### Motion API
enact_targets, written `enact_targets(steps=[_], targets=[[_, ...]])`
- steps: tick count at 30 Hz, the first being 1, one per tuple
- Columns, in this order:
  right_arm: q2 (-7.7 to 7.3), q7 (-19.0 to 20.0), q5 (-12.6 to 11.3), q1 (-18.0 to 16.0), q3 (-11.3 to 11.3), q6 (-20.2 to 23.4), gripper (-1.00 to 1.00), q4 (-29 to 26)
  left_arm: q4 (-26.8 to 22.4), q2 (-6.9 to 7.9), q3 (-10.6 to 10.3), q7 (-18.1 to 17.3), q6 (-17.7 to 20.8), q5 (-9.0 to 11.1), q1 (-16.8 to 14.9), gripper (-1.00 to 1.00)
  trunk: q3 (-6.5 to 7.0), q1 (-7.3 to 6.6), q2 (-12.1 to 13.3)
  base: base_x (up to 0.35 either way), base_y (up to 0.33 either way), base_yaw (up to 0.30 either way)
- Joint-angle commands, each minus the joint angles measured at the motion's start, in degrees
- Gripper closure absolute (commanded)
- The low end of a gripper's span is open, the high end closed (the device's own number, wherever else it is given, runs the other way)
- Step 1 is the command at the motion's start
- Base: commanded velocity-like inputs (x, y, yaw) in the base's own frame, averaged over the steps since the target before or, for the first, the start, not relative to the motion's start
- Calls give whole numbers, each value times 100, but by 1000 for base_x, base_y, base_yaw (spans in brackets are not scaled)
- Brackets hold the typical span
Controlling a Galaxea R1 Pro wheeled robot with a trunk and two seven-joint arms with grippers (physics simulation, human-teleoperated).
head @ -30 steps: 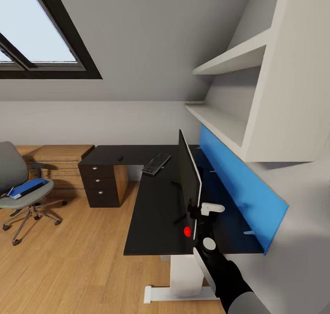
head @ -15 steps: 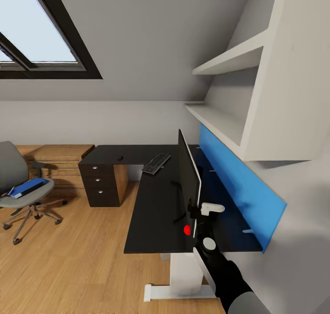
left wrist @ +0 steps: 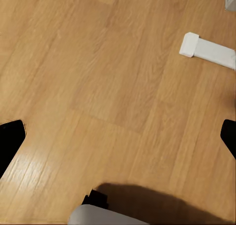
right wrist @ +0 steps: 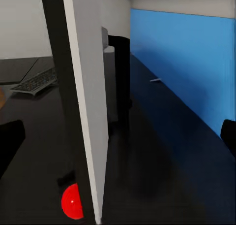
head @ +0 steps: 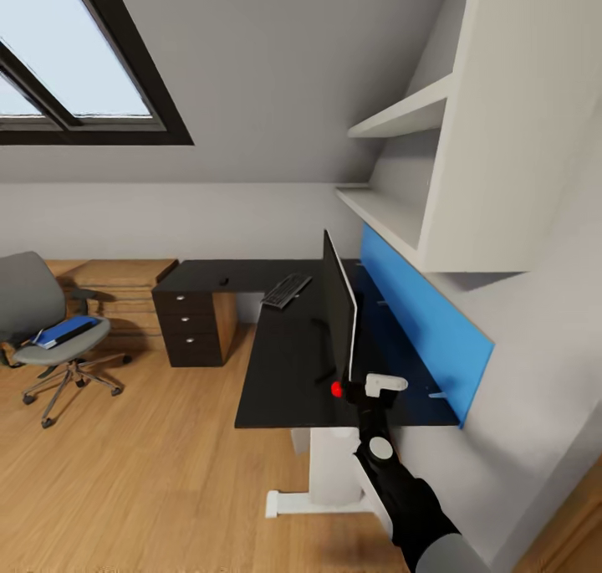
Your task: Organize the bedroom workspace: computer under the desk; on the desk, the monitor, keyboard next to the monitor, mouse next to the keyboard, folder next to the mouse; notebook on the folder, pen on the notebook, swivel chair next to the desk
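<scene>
- The desk ran from the centre of the head view toward the lower middle, its drawer unit at centre left.
- The monitor stood upright on the desk, seen edge-on at frame centre, just before a blue back panel.
- The keyboard lay flat on the desk beyond the monitor's far end, near but apart from it.
- The right gripper sat at the monitor's near end, lower centre; in the right wrist view its fingertips stood spread wide at either frame edge, the monitor between them, contact not discernible.
- A red marker showed beside the monitor's lower corner.
- The left gripper's fingertips were spread apart over bare wooden floor, pinching nothing.
- The swivel chair stood at the left edge, well apart from the desk, with the folder on its seat.
</scene>
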Motion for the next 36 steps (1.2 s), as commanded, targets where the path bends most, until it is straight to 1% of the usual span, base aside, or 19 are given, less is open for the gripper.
enact_targets(steps=[1,9,14,17,18,20,21,23,27,28,29,30,31,33,34,36], targets=[[-1,-27,-28,-7,18,-26,-100,32,2,-1,-11,16,-15,10,-4,-100,-11,0,-12,-324,0,0],[8,-18,-29,-5,32,-25,-100,204,2,-1,-11,18,-14,12,-4,-100,-11,0,-12,-325,0,0],[20,-15,-47,-6,139,-25,-100,663,2,23,-11,24,-14,18,-4,-100,-11,0,-12,-325,-1,0],[31,-8,-64,-8,173,-28,-100,1088,2,33,-11,20,-14,13,-4,-100,-11,0,-12,-324,-47,0],[38,-6,-73,-9,184,-40,-100,1369,2,34,-13,15,-17,12,-4,-100,-11,0,-12,-257,-56,0],[43,-5,-80,-9,191,-57,-100,1664,2,34,-15,11,-19,12,-4,-100,-11,0,-12,-185,-41,0],[46,-4,-85,-9,192,-81,-100,1949,2,34,-17,5,-21,11,-4,-100,-11,0,-12,-105,-23,0],[49,-4,-90,-7,188,-108,-100,2226,2,34,-18,0,-22,11,-4,-100,-11,0,-12,-76,-17,0],[73,5,-97,-7,179,-206,-100,3164,2,34,-19,-14,-19,6,-4,-100,-11,0,-12,-29,-6,0],[89,36,-98,-8,177,-251,-100,3531,2,34,-19,-17,-18,5,-4,-100,-11,0,-12,-11,-2,0],[96,67,-98,-8,175,-281,-100,3709,2,34,-20,-19,-17,4,-4,-100,-11,0,-12,-9,-2,0],[101,109,-98,-8,172,-318,-100,3880,2,34,-20,-21,-16,3,-4,-100,-11,0,-12,-7,-2,0],[105,226,-99,-7,164,-413,-100,4193,2,34,-20,-22,-11,3,-4,-100,-11,0,-12,-5,-1,0],[101,373,-102,-6,155,-529,-100,4469,2,34,-20,-22,4,2,-4,-100,-11,0,-12,-3,-1,0],[89,535,-104,-6,142,-661,-100,4710,2,34,-20,-21,13,2,-4,-100,-11,0,-12,-2,0,0],[55,770,-106,-3,120,-868,-100,4963,2,31,-20,-22,23,3,-4,-100,-11,0,-12,-1,0,0]])
